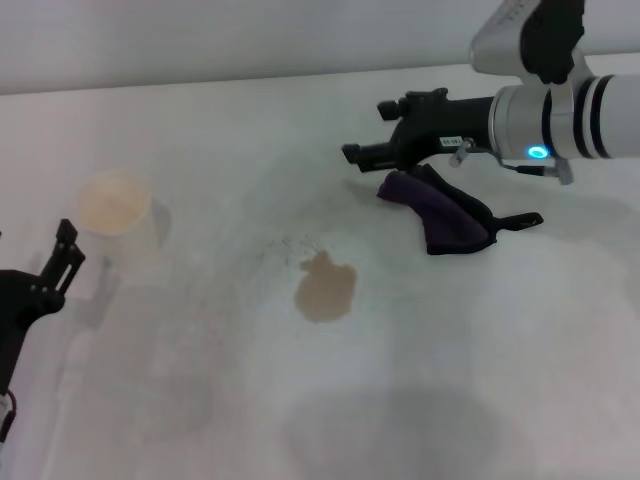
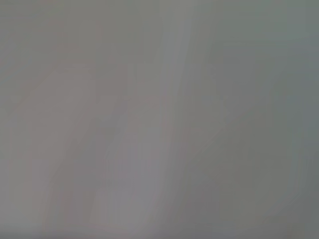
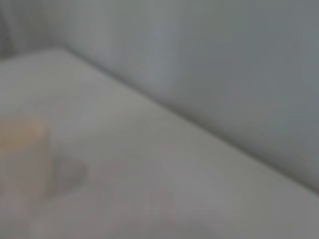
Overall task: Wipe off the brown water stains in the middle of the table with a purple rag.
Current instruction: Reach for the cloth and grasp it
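Observation:
The brown water stains (image 1: 325,287) form a tan roundish blotch in the middle of the white table (image 1: 200,400), with faint dark specks up and to the left of it. The purple rag (image 1: 445,212) lies crumpled on the table at the back right, its black loop tab pointing right. My right gripper (image 1: 366,130) hovers just above the rag's left end, pointing left, jaws apart and empty. My left gripper (image 1: 68,250) is moving low at the left edge, open. The left wrist view shows only blurred grey.
A white paper cup (image 1: 115,208) with a cream inside stands at the left, close to my left gripper; it also shows as a blur in the right wrist view (image 3: 20,137). The table's far edge (image 1: 250,85) meets a pale wall.

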You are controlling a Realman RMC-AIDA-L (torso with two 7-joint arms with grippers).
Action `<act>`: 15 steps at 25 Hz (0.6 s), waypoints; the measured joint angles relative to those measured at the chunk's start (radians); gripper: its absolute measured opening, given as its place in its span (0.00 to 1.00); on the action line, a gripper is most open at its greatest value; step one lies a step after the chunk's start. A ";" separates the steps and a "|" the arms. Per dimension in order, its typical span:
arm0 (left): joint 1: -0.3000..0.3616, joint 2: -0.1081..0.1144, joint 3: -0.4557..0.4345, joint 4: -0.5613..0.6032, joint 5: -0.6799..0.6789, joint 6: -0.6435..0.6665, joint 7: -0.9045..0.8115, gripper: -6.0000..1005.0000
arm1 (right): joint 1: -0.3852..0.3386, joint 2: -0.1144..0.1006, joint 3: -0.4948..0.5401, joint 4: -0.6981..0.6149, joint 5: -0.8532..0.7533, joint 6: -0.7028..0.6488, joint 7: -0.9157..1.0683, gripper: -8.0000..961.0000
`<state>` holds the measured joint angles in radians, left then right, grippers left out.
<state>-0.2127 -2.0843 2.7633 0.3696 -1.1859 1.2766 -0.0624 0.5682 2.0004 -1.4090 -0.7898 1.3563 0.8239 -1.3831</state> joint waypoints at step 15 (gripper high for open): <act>-0.034 0.000 -0.067 -0.017 -0.003 0.000 -0.016 0.89 | -0.018 0.012 -0.025 -0.266 -0.677 0.180 0.573 0.84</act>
<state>-0.2463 -2.0847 2.6967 0.3526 -1.1886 1.2767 -0.0782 0.5500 2.0121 -1.4337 -1.0557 0.6793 1.0037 -0.8096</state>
